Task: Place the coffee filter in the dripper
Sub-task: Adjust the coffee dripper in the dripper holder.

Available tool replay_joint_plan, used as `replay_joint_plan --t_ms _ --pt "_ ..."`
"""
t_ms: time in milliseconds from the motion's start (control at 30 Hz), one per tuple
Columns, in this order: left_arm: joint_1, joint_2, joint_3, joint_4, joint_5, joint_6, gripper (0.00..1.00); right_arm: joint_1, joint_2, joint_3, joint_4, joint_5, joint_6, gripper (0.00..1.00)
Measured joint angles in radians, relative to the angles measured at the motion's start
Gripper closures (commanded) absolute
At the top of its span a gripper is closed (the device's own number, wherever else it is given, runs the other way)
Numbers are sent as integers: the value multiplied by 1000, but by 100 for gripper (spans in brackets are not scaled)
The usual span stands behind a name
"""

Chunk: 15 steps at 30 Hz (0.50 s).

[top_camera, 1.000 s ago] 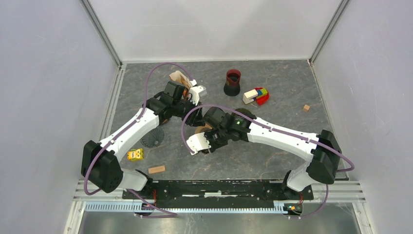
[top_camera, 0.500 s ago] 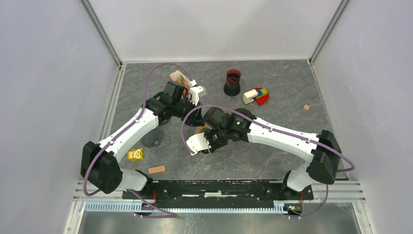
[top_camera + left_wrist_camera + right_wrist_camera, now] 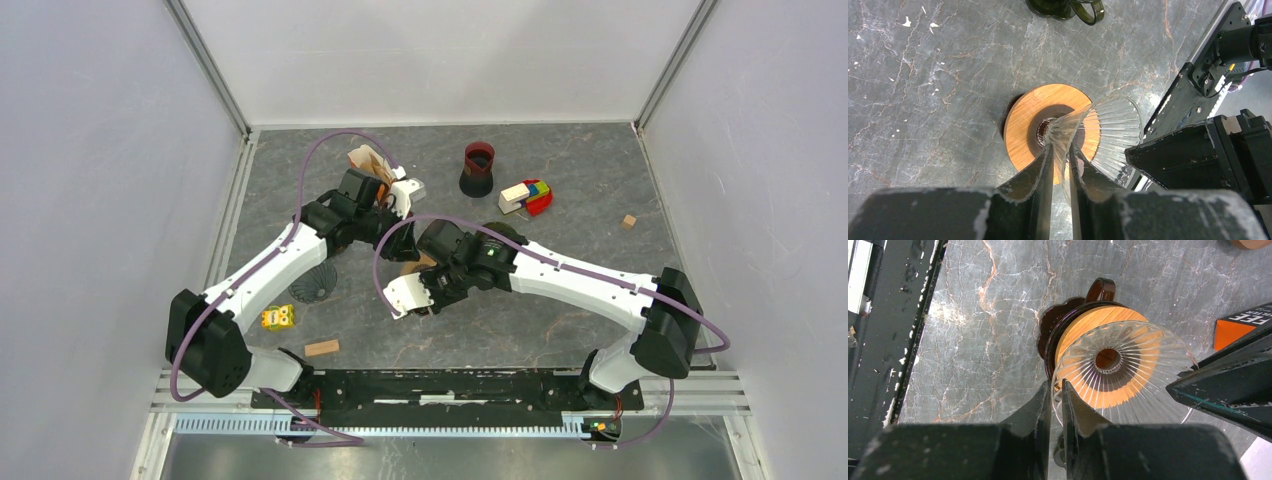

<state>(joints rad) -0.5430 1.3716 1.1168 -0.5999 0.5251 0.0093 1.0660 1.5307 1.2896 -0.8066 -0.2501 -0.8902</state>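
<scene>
The dripper [image 3: 1103,127] is a clear ribbed glass cone on a round wooden collar [image 3: 1023,120]. It shows in the right wrist view [image 3: 1123,370] and, mostly hidden by the arms, in the top view [image 3: 414,264]. My left gripper [image 3: 1060,147] is shut on the cone's glass wall. My right gripper [image 3: 1057,385] is shut on the opposite rim. The cone is empty inside. Brown paper coffee filters [image 3: 366,160] lie at the back, behind the left wrist, and neither gripper holds them.
A dark red cup [image 3: 479,167] and a coloured block toy [image 3: 527,196] stand at the back. A black ribbed cone [image 3: 313,283], a yellow toy [image 3: 278,317] and a wooden block [image 3: 321,348] lie front left. A dark glass piece [image 3: 1065,6] lies beyond the dripper.
</scene>
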Motion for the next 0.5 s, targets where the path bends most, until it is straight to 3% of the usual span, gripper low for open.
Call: replay_joint_plan --t_ms 267,500 --pt "-7 10 0 0 -4 0 93 1 0 0 -3 1 3 66" --pt "-8 14 0 -5 -11 0 95 1 0 0 -3 14 4 66"
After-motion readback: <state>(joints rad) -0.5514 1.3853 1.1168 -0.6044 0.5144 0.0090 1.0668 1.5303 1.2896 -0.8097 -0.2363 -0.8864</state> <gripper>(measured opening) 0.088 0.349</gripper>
